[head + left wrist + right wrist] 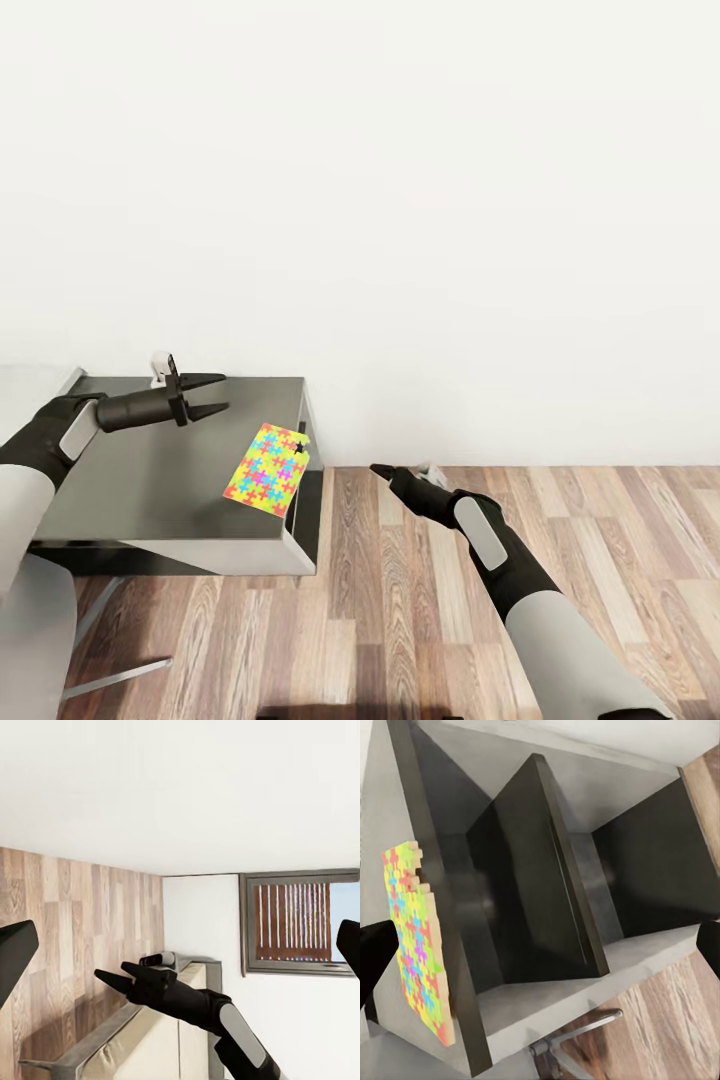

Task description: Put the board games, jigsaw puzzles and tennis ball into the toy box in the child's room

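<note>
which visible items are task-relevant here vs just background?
Task-relevant:
- jigsaw puzzle, overhanging the table's edge
- table, dark-topped section
- left end effector, open, empty
- right end effector

Background:
- wood floor
- white wall
- window

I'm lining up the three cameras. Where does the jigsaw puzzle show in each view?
Head view: the puzzle lies at the right end of the dark table, jutting over its edge.
Right wrist view: the puzzle is at the picture's left, past the table's edge.
Left wrist view: not in the picture.
Shared landmark: the table's end edge.
</note>
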### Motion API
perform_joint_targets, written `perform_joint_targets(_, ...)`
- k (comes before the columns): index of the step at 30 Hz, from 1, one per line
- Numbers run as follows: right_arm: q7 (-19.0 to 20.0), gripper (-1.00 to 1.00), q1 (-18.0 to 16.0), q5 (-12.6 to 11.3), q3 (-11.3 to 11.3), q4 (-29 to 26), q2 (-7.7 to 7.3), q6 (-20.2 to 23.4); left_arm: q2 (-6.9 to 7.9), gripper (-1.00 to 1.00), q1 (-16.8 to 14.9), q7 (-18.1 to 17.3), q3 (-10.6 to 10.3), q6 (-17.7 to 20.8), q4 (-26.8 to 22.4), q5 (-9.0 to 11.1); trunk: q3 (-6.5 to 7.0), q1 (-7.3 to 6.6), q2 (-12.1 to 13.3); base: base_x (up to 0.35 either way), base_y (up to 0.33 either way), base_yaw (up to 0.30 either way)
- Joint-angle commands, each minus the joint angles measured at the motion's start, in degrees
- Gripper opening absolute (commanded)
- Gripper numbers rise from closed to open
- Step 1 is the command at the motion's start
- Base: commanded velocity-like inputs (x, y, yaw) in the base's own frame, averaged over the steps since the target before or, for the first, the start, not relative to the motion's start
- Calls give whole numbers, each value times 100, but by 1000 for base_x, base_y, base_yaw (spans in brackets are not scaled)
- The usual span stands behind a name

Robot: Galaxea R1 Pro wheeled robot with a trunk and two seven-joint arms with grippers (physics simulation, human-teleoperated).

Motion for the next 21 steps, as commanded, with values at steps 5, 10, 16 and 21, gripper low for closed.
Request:
perform_joint_targets(5, 11, 100, -4, -5, 22, -1, -1, -41, 13, 100, -6, -19, -37, 37, -1, 28, -9, 3, -10, 0, 0, 1)
perform_joint_targets(10, 12, 100, -4, -2, 217, 4, -5, -88, 19, 100, -6, -24, -34, 37, -4, 28, -9, 3, -10, 0, 0, 0)
perform_joint_targets(16, 18, 100, -4, -11, 303, 8, -1, -100, 23, 100, -6, -29, -36, 37, -2, 31, -9, 3, -10, 0, 0, 0)
perform_joint_targets(21, 27, 100, -4, -23, 353, 17, 22, -86, 23, 100, -6, -33, -37, 37, -11, 35, -9, 3, -10, 0, 0, 0)
